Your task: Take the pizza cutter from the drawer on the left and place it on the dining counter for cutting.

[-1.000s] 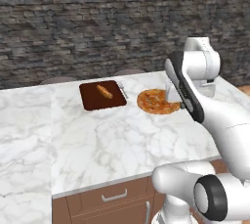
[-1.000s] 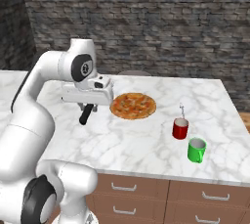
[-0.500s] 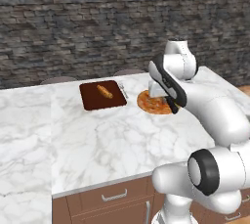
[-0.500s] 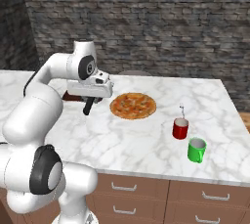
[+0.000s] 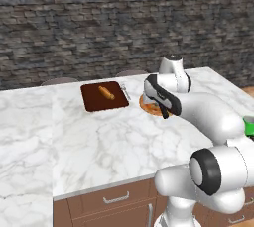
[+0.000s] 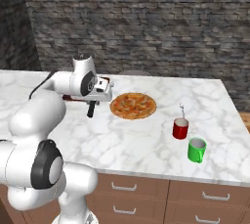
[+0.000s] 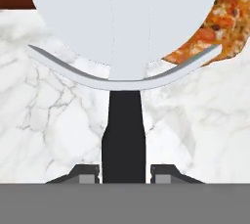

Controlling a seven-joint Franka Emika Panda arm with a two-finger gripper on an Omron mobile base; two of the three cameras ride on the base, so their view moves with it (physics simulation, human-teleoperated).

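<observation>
My gripper [image 7: 123,171] is shut on the black handle of the pizza cutter [image 7: 124,27]. Its pale round wheel and curved guard point away from the hand. In the right base view the gripper [image 6: 93,101] holds the pizza cutter [image 6: 91,109] low over the dining counter [image 6: 146,142], just left of the pizza [image 6: 133,105]. Whether the cutter touches the marble I cannot tell. In the hand view the pizza [image 7: 222,20] lies past the wheel at the upper right. In the left base view the hand is over the pizza [image 5: 148,106] and hides most of it. Drawers are in view below the counter.
A dark brown board [image 5: 104,97] with a bread roll lies left of the pizza. A red cup [image 6: 180,128] and a green mug [image 6: 196,149] stand near the right end. Wood fronts [image 5: 116,198] with silver handles run below the near edge.
The arm's upper links have swung left and folded down over the counter. The cutter has stayed in the grip, close to the pizza's left edge.
</observation>
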